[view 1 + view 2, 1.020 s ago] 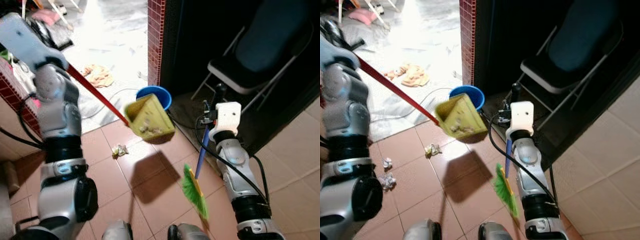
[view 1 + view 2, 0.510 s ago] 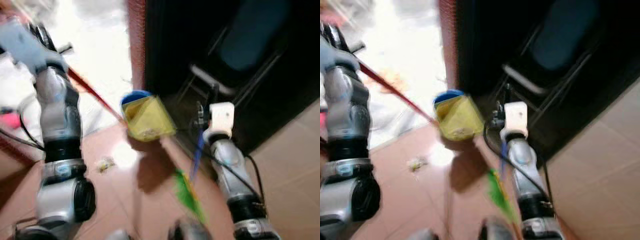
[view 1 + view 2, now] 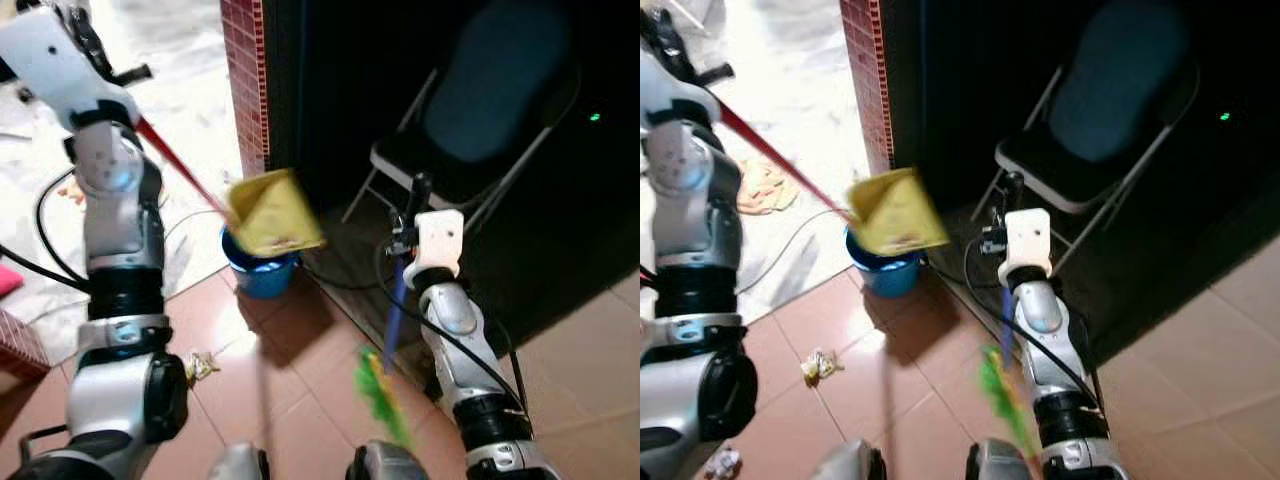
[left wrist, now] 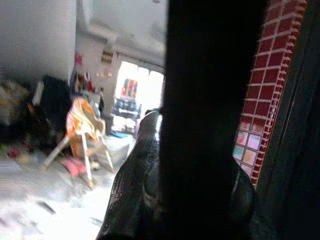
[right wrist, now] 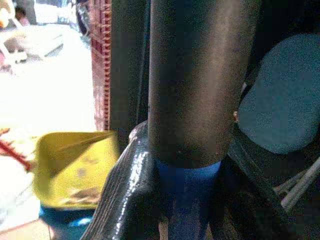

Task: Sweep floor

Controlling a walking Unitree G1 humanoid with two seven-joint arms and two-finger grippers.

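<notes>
A yellow dustpan (image 3: 270, 212) with bits of litter in it hangs tilted just above a blue bucket (image 3: 258, 272). Its red handle (image 3: 175, 165) runs up to my left gripper (image 3: 105, 60), which is shut on it; a black finger (image 4: 132, 195) presses against the handle. My right gripper (image 3: 413, 200) is shut on the blue handle (image 5: 187, 195) of a broom. The green bristles (image 3: 380, 392) hang near the floor by my right leg, blurred. A crumpled paper (image 3: 200, 365) lies on the red tiles at the left.
A dark folding chair (image 3: 470, 130) stands in the shadowed recess behind the broom. A red brick pillar (image 3: 243, 80) rises behind the bucket. A cable (image 3: 190, 215) and a cloth (image 3: 760, 185) lie on the bright floor beyond. Another paper scrap (image 3: 725, 462) sits at the lower left.
The view has swung right, blurring on the way. The dustpan, earlier in front of the bucket, now hangs directly over it. The broom stays held at my right side.
</notes>
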